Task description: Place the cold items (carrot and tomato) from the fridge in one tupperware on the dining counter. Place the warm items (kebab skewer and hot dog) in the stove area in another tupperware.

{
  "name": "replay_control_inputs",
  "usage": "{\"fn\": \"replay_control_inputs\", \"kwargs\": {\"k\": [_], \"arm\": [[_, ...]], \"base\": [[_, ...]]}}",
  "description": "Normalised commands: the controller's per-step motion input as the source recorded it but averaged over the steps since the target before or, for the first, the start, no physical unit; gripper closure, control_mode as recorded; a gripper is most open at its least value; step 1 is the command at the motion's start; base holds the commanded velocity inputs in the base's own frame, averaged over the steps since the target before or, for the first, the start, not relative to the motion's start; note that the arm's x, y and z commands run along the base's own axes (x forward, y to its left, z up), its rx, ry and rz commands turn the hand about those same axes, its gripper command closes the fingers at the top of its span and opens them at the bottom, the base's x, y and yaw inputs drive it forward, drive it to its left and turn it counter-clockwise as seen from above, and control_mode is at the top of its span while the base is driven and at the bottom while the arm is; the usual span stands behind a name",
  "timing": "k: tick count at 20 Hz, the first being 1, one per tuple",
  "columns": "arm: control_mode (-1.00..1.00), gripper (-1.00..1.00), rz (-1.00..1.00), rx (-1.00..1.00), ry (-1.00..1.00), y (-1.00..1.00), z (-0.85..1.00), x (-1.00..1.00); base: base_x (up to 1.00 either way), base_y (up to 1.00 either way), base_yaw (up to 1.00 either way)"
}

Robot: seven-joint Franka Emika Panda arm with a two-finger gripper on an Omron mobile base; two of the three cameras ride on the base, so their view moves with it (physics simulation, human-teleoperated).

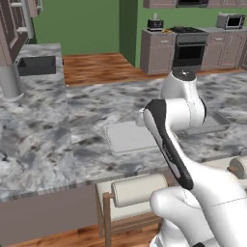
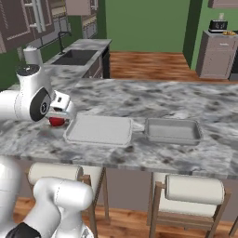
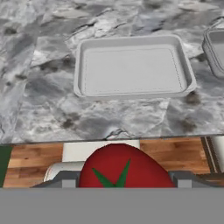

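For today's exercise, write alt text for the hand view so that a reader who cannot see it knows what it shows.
A red tomato with a green stem star sits between the pincer tips at the bottom of the frame. Beyond it, on a grey marbled counter, lies an empty shallow grey tupperware, with the corner of a second container at the right edge.

Your white arm [image 1: 178,144] rises lower right, covering part of a shallow grey tupperware [image 1: 126,135] at frame centre on the marble counter [image 1: 43,140]. Stove [image 1: 189,46] upper right.
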Motion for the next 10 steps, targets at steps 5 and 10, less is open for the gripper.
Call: {"fn": "replay_control_inputs", "kwargs": {"k": [5, 10], "arm": [[-1.00, 1.00, 0.00, -0.03, 0.26, 0.01, -0.45, 0.24], [-1.00, 1.00, 0.00, -0.08, 0.10, 0.10, -0.48, 0.51]], "base": [[0.00, 0.00, 0.00], [0.00, 0.00, 0.00]]}}
